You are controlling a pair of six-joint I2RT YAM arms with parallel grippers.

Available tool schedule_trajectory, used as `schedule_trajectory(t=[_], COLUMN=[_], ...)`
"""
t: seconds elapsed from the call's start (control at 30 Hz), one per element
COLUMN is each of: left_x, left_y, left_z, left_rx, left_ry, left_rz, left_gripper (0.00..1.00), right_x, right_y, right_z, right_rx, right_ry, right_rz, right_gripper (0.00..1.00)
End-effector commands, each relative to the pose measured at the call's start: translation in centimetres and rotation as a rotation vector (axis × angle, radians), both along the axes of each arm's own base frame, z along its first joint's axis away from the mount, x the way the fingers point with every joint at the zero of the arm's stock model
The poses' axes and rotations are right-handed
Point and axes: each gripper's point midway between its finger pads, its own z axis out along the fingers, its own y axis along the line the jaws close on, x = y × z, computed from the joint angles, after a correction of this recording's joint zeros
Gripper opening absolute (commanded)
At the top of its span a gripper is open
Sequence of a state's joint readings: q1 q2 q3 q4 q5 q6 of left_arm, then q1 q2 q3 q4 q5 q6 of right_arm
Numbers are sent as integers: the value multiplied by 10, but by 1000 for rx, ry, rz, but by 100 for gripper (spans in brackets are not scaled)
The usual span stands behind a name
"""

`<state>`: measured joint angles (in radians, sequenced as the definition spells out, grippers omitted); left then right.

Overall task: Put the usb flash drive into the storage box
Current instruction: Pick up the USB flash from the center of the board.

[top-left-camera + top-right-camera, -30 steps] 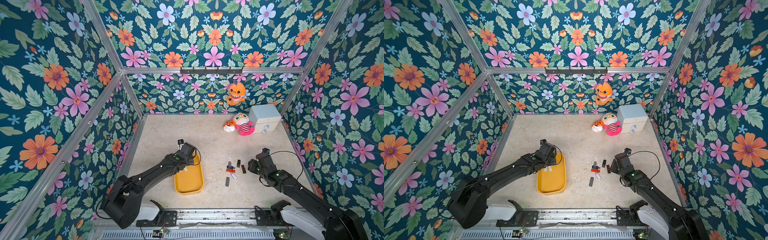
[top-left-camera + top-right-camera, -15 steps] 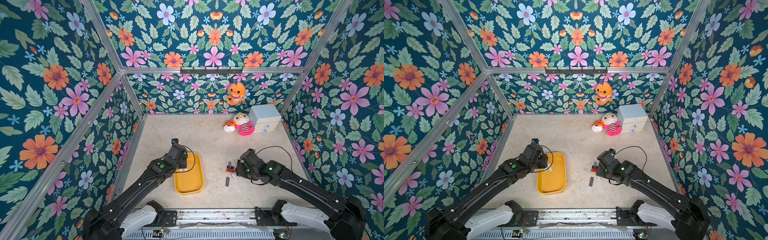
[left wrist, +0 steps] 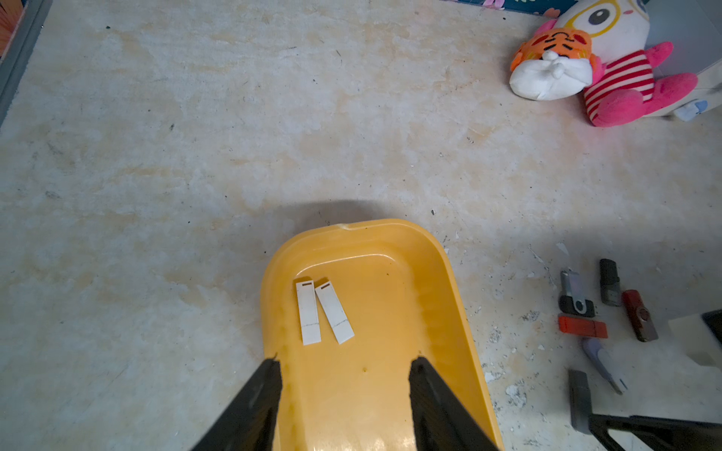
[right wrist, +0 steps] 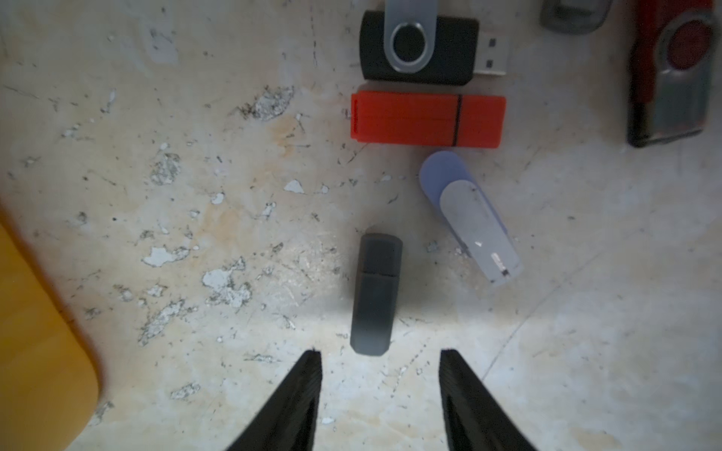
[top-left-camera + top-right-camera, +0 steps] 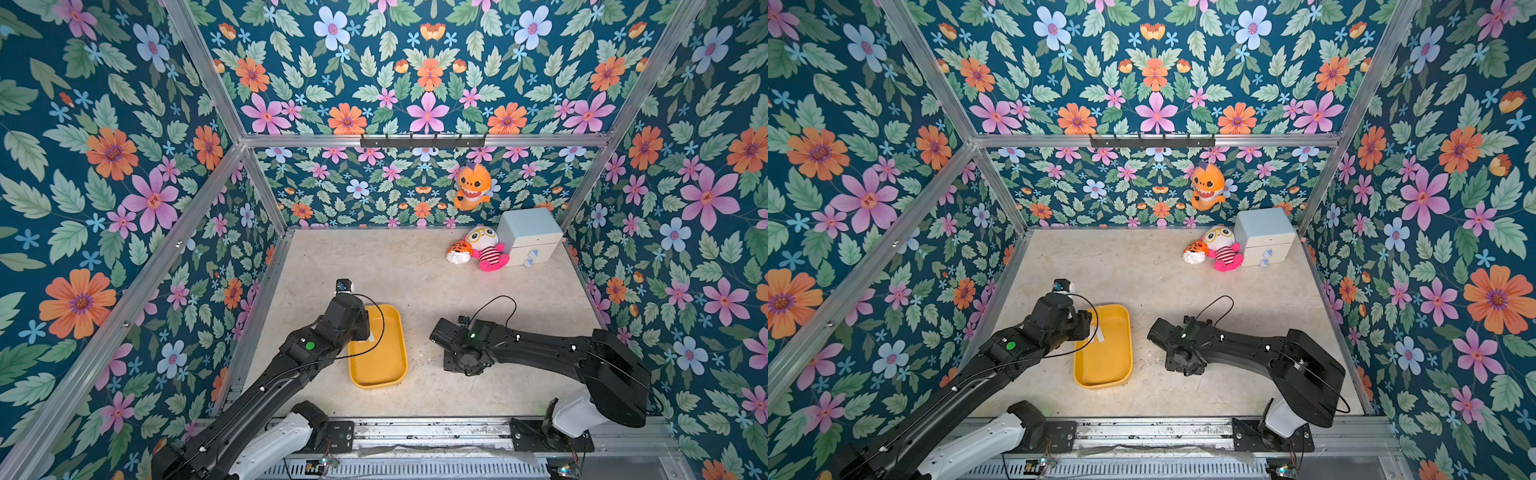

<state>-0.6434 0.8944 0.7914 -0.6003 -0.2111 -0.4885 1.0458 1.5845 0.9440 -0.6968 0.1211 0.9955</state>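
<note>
The storage box is a shallow yellow tray on the floor, near the front left in both top views. Two flat white usb flash drives lie side by side in it. My left gripper hangs open over the storage box, holding nothing. Several more drives lie on the floor right of it, hidden under my right arm in both top views. My right gripper is open just short of a dark grey drive. Beyond lie lilac, orange-red and black swivel drives.
A pale drawer cabinet and two plush toys sit at the back right. An orange plush hangs on the back wall. Floral walls close in three sides. The tray's corner lies close to my right gripper.
My right arm has swung in towards the tray and now covers the loose drives in the top views; its jaws have narrowed a little. My left arm has drawn back slightly over the tray.
</note>
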Motion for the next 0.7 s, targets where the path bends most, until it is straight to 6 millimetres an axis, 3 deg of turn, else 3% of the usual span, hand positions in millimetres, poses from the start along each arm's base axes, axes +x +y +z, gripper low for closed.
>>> schedule_trajectory(t=[0.0,0.27,0.47,0.67], left_x=[0,0,-1,-1], left_y=[-2,-1,0,-1], left_z=[0,1,0,-1], left_rx=[8,4,6,9], left_ry=[-3,-8,-6,-3], left_rz=[-16,-17,-12,-13], left_gripper=[58,58,59,59], right_x=[1,-2,-2,-1], right_y=[5,0,0,0], right_z=[-4,-23,-29,-30], right_rx=[-10,-73,-93,-87], right_ry=[6,41,53,44], right_rz=[-11,-20,-13,-14], right_gripper=[51,39,34,22])
